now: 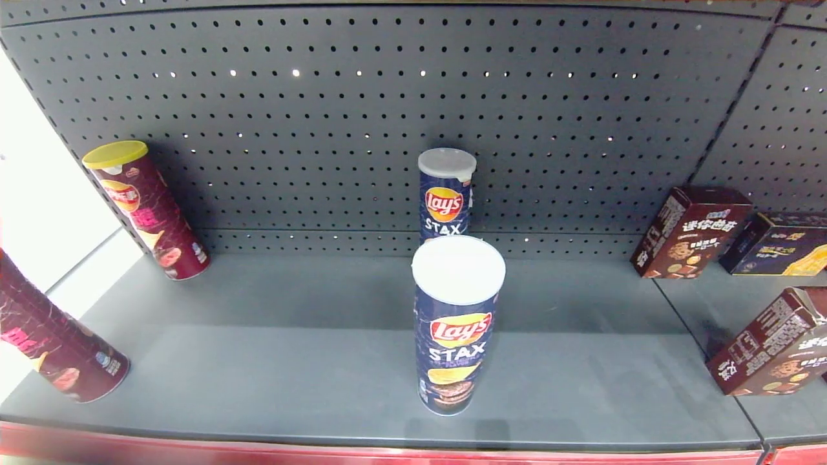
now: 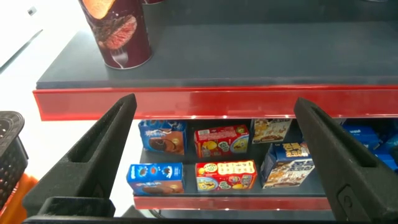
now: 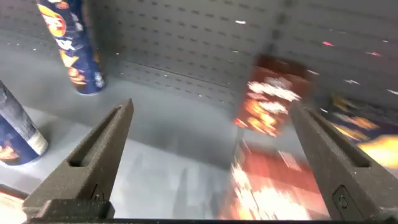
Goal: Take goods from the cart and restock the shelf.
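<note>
The near can [image 1: 455,329] stood upright at mid-shelf [image 1: 291,349], close to the front edge. The far can [image 1: 446,194] stood behind it against the pegboard [image 1: 323,97]. Both your hands were open and carried nothing. Your left hand [image 2: 214,104] hung before the shelf's red front edge, and your right hand [image 3: 211,107] was over the shelf, near the brown boxes [image 1: 688,232] on the right. You looked to be between placements, so the next move called for fetching more goods. Maroon cans [image 1: 145,210] stood at the left. Small boxes [image 2: 217,155] sat on the lower shelf.

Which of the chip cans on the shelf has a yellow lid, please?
The rear maroon can, at the back left. The front blue can and rear blue can have whitish lids; the nearer maroon can's top is cut off.
</note>
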Controlling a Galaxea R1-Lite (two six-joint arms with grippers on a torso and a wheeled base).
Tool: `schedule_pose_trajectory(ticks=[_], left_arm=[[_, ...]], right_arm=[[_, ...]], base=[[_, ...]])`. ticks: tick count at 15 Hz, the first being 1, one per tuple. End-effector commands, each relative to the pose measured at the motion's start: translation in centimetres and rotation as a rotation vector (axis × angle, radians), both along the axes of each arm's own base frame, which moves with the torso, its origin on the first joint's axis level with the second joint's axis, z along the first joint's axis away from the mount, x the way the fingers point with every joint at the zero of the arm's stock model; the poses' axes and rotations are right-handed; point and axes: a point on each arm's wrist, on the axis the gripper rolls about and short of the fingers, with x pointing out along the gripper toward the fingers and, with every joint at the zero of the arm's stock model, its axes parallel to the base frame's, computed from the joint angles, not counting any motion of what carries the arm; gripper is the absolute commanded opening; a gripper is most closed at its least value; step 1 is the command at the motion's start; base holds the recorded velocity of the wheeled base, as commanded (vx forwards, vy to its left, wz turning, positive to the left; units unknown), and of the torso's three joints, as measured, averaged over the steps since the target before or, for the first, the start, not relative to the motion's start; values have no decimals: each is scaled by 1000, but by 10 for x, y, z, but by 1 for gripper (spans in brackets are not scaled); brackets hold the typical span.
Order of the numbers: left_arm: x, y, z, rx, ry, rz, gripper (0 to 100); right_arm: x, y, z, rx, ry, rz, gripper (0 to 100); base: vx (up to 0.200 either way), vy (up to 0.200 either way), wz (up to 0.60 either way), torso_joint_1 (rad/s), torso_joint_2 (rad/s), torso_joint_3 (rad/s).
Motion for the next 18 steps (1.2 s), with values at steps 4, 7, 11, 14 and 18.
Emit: schedule_pose_trajectory(ticks=[4, 7, 11, 14, 18], left_arm=[[0, 0, 0, 0, 0, 0, 100], [0, 0, 0, 5, 2, 0, 100], [0, 0, 0, 5, 0, 0, 100], [0, 0, 0, 5, 0, 0, 100], [0, 0, 0, 5, 0, -2, 100]], right_arm=[[-67, -13, -92, 25, -110, -50, 100], [-68, -13, -137, 33, -74, -59, 100], [-65, -13, -161, 74, 120, -52, 100], [-65, -13, -167, 60, 172, -52, 100], [-66, -12, -173, 69, 250, -24, 100]], base=[[0, 0, 0, 0, 0, 0], [0, 0, 0, 0, 0, 0], [0, 0, 0, 0, 0, 0], [0, 0, 0, 0, 0, 0], [0, 0, 0, 0, 0, 0]])
